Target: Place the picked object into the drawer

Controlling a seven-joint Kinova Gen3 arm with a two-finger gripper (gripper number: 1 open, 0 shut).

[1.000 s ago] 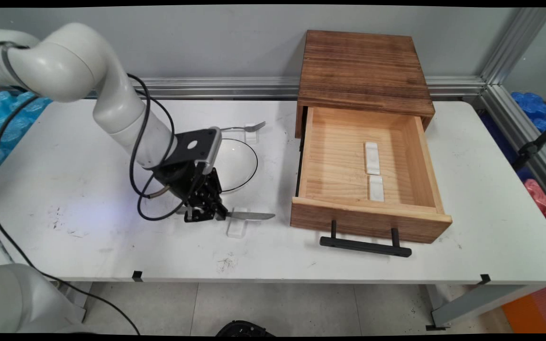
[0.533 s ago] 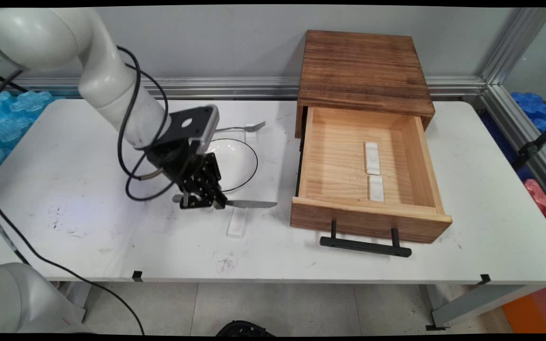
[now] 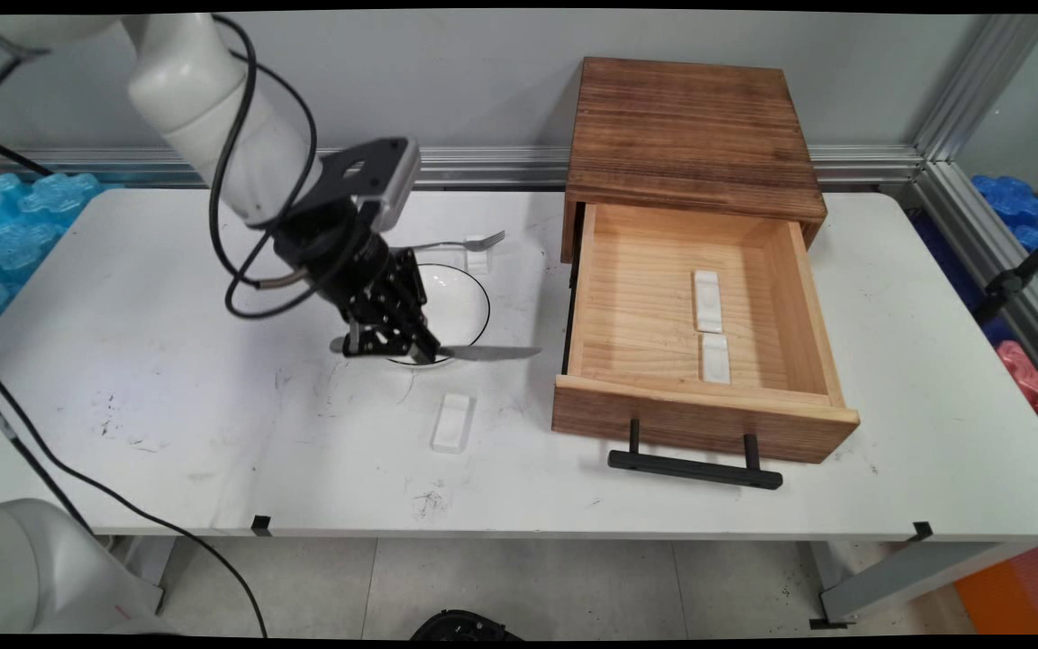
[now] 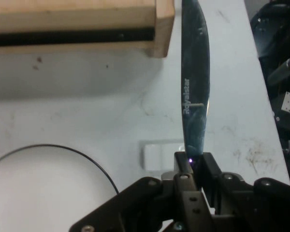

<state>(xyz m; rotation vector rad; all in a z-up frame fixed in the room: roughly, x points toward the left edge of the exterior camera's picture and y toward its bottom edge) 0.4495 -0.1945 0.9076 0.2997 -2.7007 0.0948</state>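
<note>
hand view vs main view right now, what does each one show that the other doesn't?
Only the hand view: lettering on the knife blade, and the hand's fingers clamped on it. Only the main view: fork behind the plate, two white rests inside the open drawer, its black handle. Both: knife, plate, the white rest on the table, drawer front.
</note>
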